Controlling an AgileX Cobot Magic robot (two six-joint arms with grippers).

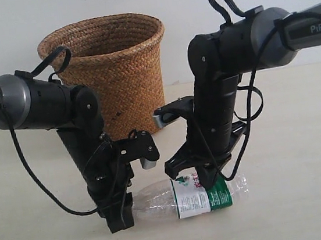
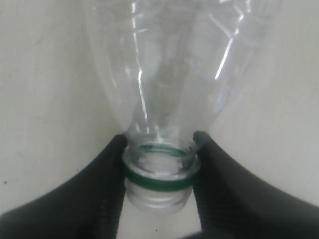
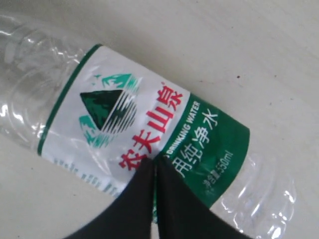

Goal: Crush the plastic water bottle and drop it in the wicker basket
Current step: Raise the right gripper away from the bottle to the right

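Note:
The plastic water bottle (image 1: 195, 200) lies on its side on the pale table, in front of the wicker basket (image 1: 121, 78). My left gripper (image 1: 122, 212) is shut on the bottle's neck. In the left wrist view its two black fingers clamp the neck of the bottle (image 2: 164, 74) at the green ring, with the gripper (image 2: 160, 139) around the open mouth. My right gripper (image 1: 203, 179) comes down on the label from above. In the right wrist view the gripper (image 3: 155, 160) is shut, fingertips together and resting on the label of the bottle (image 3: 114, 114).
The basket stands upright behind both arms, its rolled rim (image 1: 102, 29) well above the bottle. Cables hang from both arms. Pale tabletop (image 1: 310, 195) stretches to the right and in front of the bottle.

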